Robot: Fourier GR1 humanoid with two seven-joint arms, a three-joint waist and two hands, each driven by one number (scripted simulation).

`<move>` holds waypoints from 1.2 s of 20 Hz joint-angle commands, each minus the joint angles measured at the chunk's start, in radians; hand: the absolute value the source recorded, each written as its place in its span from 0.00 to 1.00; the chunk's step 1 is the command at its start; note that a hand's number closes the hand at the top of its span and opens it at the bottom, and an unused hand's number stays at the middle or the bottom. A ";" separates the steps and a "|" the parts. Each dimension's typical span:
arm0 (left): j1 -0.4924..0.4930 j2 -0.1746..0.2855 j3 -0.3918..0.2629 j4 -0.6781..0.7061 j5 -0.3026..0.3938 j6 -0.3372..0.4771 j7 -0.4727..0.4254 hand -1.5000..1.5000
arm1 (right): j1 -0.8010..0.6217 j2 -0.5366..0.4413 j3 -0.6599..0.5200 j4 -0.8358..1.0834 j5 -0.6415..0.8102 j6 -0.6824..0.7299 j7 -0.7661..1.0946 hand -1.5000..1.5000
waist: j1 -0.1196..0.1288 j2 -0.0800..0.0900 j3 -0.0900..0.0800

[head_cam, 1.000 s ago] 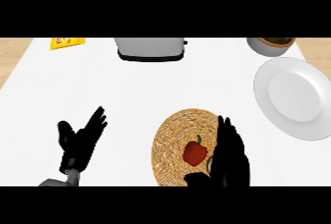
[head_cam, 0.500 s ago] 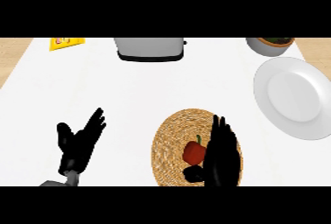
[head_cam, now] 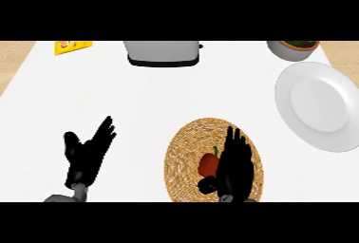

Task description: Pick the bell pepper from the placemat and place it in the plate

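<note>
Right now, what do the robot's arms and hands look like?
The left robot hand and right robot hand are black, with slim fingers and a thumb, human-like in shape. Grey forearm ends show at the wrists. No cables or markings visible.

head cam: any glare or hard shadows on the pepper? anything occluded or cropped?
Head view: lighting is flat and even, with no glare on the counter and no hard shadows. The plate shows only soft rim shading and looks stretched taller than wide. The right hand covers the bell pepper's right side on the placemat. The toaster and bowl are cropped at the top edge.
</note>
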 commanded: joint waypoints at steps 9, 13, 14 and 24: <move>0.071 -0.007 0.020 -0.051 -0.010 -0.029 0.021 0.50 | -0.084 0.012 0.044 0.113 -0.056 0.030 0.141 1.00 | -0.001 -0.001 0.000; -0.006 -0.021 0.038 -0.003 -0.033 -0.026 0.011 0.50 | -0.107 0.012 0.038 0.187 -0.033 0.001 0.126 1.00 | -0.003 -0.001 0.000; 0.000 -0.035 0.034 0.026 -0.053 -0.012 -0.017 0.50 | -0.126 0.012 0.067 0.155 -0.035 0.009 0.172 1.00 | -0.003 -0.001 0.000; 0.027 -0.059 0.025 0.004 -0.040 -0.019 0.002 0.50 | 0.089 -0.212 0.322 -0.071 0.066 -0.144 -0.531 1.00 | -0.016 -0.009 0.002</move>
